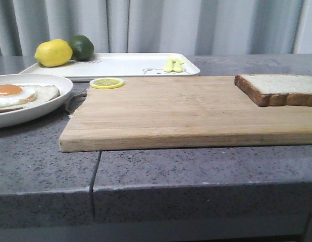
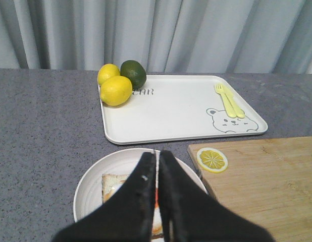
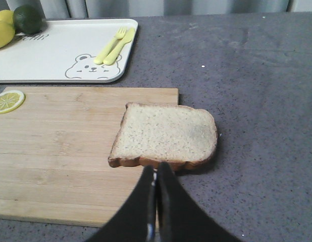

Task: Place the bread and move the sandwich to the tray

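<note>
The bread [image 1: 279,88] lies on the right end of the wooden board, overhanging its edge; it also shows in the right wrist view [image 3: 166,135]. The sandwich [image 1: 17,96] is an open slice with a fried egg in a round white plate [image 1: 42,108] at the left. The tray [image 1: 131,64] stands behind the board; it also shows in the left wrist view [image 2: 176,108]. My left gripper [image 2: 158,154] is shut and empty above the plate [image 2: 90,184]. My right gripper [image 3: 157,169] is shut and empty, high above the table and short of the bread. Neither gripper shows in the front view.
A wooden board [image 1: 186,113] fills the middle, with a lemon slice [image 1: 106,82] at its far left corner. On the tray are two lemons [image 1: 53,53], a lime [image 1: 82,47] and a yellow fork and knife [image 1: 174,64]. The table's front edge [image 1: 156,189] is near.
</note>
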